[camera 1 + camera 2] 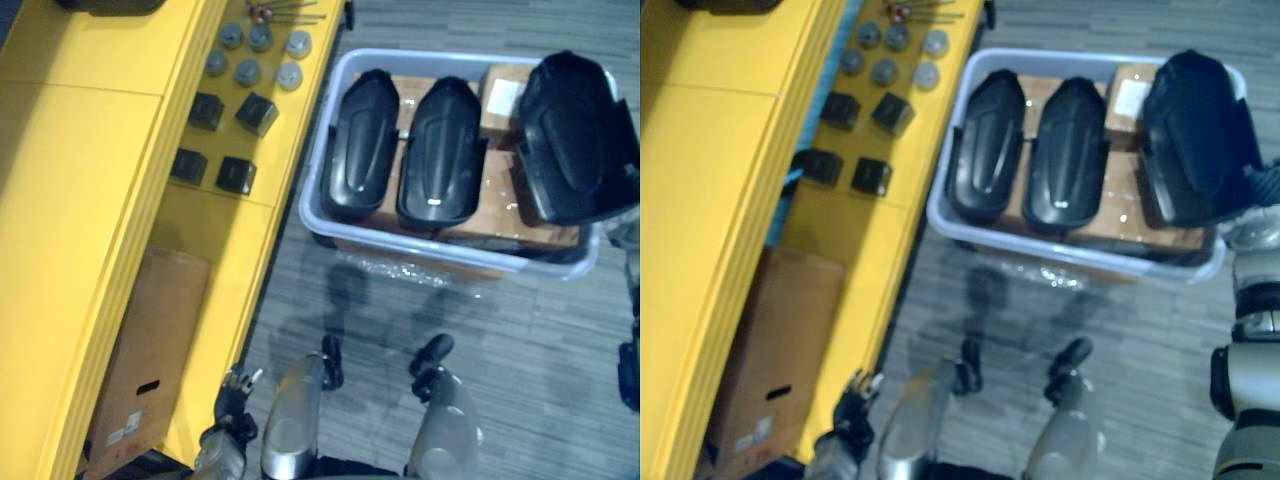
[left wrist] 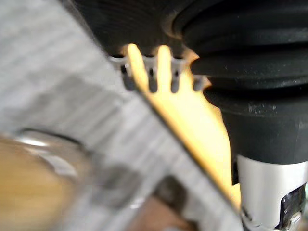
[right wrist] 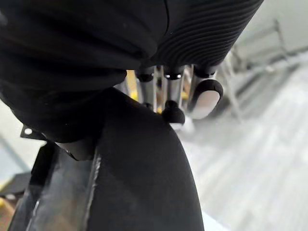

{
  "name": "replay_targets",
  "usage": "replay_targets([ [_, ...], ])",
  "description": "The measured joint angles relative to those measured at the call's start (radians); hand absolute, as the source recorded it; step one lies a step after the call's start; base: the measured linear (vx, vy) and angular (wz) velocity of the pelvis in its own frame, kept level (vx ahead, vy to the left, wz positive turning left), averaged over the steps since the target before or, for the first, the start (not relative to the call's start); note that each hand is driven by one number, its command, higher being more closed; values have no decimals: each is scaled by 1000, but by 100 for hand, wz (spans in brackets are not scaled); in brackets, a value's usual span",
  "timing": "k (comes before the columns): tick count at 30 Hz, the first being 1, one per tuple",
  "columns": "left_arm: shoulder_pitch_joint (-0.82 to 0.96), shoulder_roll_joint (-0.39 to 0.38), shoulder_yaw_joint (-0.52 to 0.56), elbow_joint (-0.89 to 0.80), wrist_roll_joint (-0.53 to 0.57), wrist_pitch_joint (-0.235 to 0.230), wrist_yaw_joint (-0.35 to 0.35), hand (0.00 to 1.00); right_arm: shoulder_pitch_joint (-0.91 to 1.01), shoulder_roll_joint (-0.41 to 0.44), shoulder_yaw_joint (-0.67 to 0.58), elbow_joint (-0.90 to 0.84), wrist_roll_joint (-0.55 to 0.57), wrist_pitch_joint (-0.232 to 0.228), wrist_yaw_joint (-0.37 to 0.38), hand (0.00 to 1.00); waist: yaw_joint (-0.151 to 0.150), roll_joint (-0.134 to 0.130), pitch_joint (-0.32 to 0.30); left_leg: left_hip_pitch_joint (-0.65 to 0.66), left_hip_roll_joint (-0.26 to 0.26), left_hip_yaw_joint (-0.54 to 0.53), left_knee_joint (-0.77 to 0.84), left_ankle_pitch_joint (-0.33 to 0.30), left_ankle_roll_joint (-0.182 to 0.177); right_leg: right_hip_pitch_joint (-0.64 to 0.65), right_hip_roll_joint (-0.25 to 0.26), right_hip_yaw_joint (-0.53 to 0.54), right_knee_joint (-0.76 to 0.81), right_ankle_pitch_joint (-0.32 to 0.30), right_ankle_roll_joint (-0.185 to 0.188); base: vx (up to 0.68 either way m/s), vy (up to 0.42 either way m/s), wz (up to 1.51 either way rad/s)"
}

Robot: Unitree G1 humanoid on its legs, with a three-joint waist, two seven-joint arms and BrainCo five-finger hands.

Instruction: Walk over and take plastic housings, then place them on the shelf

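Right robot hand (image 3: 144, 48) grips the bin's (image 1: 450, 258) rightmost plastic housing (image 1: 572, 135).

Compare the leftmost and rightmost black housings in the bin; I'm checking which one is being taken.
The leftmost housing lies inside the bin; the rightmost housing overhangs its right rim. The right hand touches the rightmost housing; nothing touches the leftmost. Both are black, glossy shells.
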Motion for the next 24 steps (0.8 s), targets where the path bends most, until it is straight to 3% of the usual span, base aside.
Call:
replay_targets([
  [3, 54, -7, 37, -242, 28, -55, 105, 0, 93, 78, -69, -113, -22, 6, -97, 100, 0, -41, -13, 41, 3, -9, -32, 8, -9, 49, 15, -20, -32, 5, 2, 60, -26, 12],
  [5, 78, -10, 35, -400, 83, -64, 155, 0, 158, 133, -112, -196, -35, 7, -153, 100, 0, -63, -32, 74, 1, -9, -58, 10, -13, 83, 24, -25, -60, 10, 9, 71, 3, 4],
  [7, 96, -30, 21, -540, 131, -65, 168, 0, 239, 178, -142, -285, -44, 6, -201, 100, -1, -80, -67, 110, -5, -8, -92, 13, -15, 126, 35, -37, -109, 25, 20, 84, 21, 6],
  [9, 121, -36, -38, -675, 182, -54, 148, 0, 320, 227, -169, -405, -74, 5, -255, 100, -12, -93, -139, 131, -12, -4, -124, 13, -15, 157, 49, -45, -172, 47, 32, 95, 37, 2],
  [12, 106, -30, -120, -776, 219, -10, 69, 0, 393, 291, -158, -587, -155, -11, -304, 100, -28, -98, -209, 195, -19, 18, -165, 13, -15, 219, 67, -43, -245, 73, 42, 124, 54, -10],
  [15, 12, -25, -182, -787, 217, 73, 3, 0, 405, 358, -105, -702, -230, -51, -331, 100, -38, -100, -248, 256, -21, 45, -202, 13, -16, 266, 80, -25, -291, 86, 49, 80, 53, -21],
  [19, -152, -18, -248, -735, 207, 181, -13, 0, 403, 435, -8, -797, -322, -133, -344, 100, -44, -108, -280, 311, -26, 89, -246, 15, -20, 282, 90, 23, -320, 107, 48, 18, 62, -29],
  [24, -283, -18, -254, -622, 157, 245, -13, 0, 403, 504, 82, -817, -405, -204, -339, 100, -65, -127, -324, 358, -38, 132, -280, 16, -21, 300, 91, 66, -348, 123, 60, -21, 53, -22],
])
